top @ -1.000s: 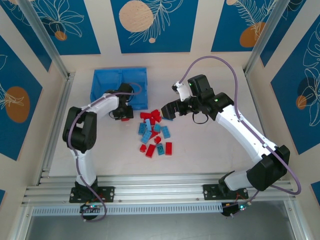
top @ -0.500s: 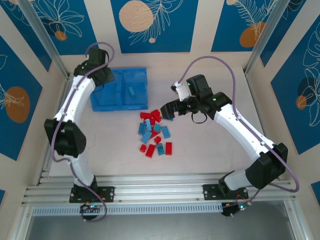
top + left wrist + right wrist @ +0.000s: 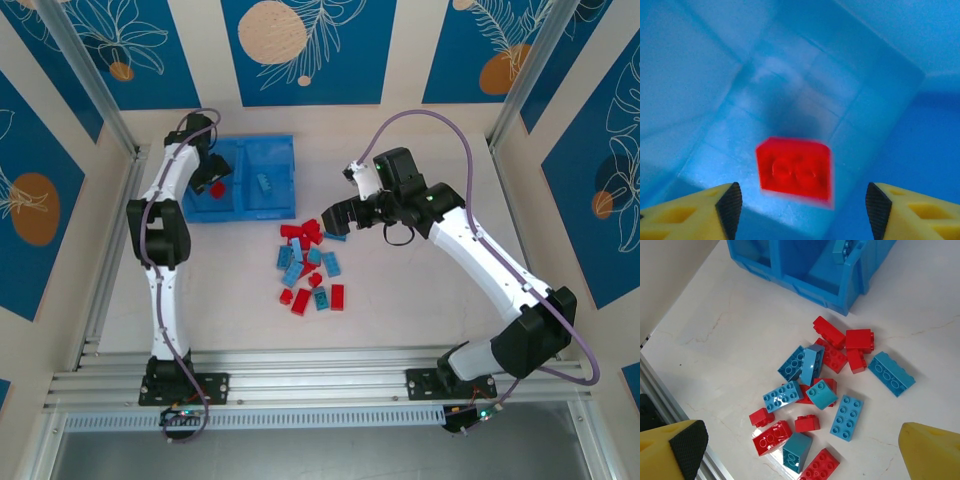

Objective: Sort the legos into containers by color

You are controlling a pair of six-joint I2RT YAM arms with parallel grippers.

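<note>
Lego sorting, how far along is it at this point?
Barely started. Done: one light blue brick lies in the blue tray's right compartment. In hand: a red brick is in the left compartment, clear of the open left gripper. Left: the mixed pile on the table, with the open right gripper beside it.

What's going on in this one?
The left gripper is open over the left compartment of the blue tray, with a red brick loose just below its fingers, blurred. A blue brick lies in the right compartment. The right gripper hovers open at the edge of the unsorted pile of bricks on the table.
</note>
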